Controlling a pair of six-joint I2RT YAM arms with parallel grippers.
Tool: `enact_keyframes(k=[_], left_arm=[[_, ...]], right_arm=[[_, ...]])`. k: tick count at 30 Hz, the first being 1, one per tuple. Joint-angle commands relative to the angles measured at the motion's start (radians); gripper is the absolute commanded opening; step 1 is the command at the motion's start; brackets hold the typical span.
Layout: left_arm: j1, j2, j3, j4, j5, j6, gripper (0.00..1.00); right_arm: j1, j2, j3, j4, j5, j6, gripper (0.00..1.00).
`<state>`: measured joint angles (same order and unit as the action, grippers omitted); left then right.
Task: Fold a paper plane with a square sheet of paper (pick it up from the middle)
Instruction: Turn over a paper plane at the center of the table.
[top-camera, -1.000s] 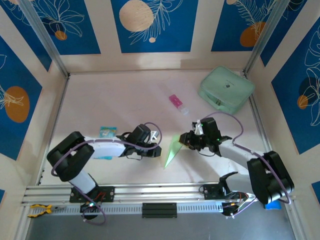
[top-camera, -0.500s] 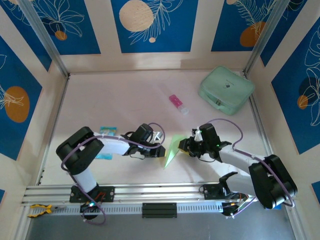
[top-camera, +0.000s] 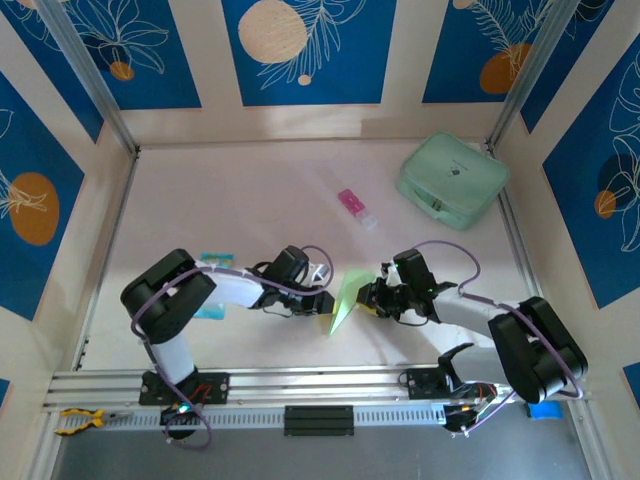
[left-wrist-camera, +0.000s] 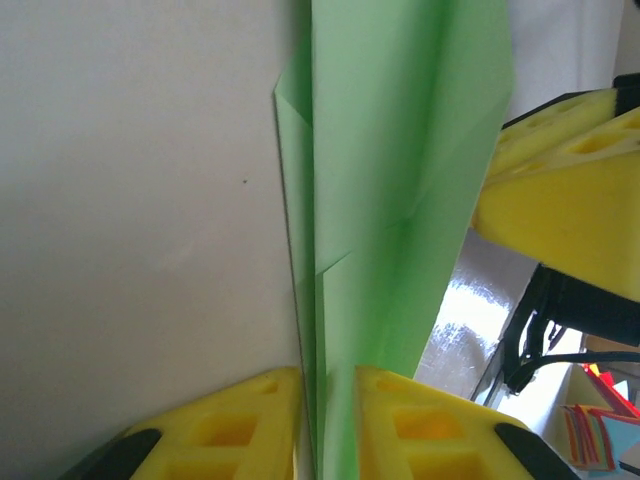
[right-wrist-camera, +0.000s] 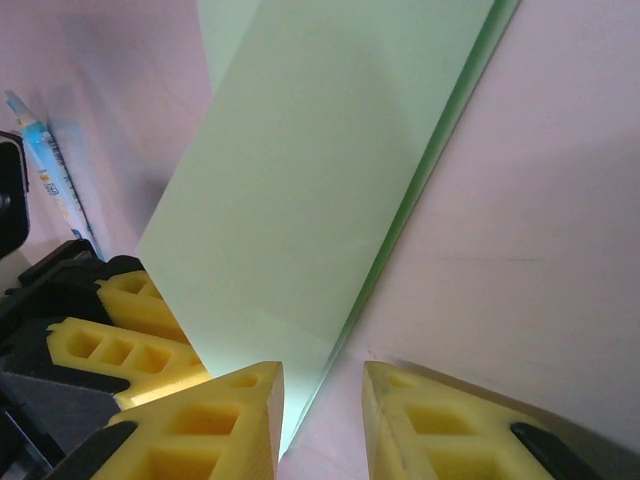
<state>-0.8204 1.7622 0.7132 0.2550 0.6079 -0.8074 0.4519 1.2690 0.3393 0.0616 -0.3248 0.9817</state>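
Observation:
The pale lime-green sheet, folded into a slim pointed paper plane (top-camera: 345, 300), stands on edge on the table between my two grippers. My left gripper (top-camera: 324, 301) comes in from the left. In the left wrist view its yellow jaws (left-wrist-camera: 328, 378) stand slightly apart around the plane's layered folded edge (left-wrist-camera: 400, 150). My right gripper (top-camera: 367, 298) reaches in from the right. In the right wrist view its jaws (right-wrist-camera: 322, 372) stand apart, and the plane's lower corner (right-wrist-camera: 300, 170) lies between them beside the left finger (right-wrist-camera: 215, 410), with a gap to the other finger.
A mint-green case (top-camera: 452, 180) sits at the back right. A pink-and-white tube (top-camera: 357, 208) lies in the middle back, and a blue-and-white packet (top-camera: 213, 265) lies beside the left arm. An aluminium rail (top-camera: 300, 385) runs along the near edge. Panel walls enclose the table.
My right gripper has moved down and towards the near rail. My left gripper has shifted slightly right, still part open. The plane stays between them.

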Motion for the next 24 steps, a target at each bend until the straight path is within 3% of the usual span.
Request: enact_keyframes(k=[1,24], left_arm=[[-0.006,0.03,0.029,0.033,0.026,-0.002,0.21],[-0.03,0.074,0.069,0.087,0.079,-0.018,0.21]], right_arm=[[0.011,0.015,0.01,-0.011,-0.02,0.002,0.27],[0.03,0.058,0.018,-0.006,-0.027,0.002,0.21]])
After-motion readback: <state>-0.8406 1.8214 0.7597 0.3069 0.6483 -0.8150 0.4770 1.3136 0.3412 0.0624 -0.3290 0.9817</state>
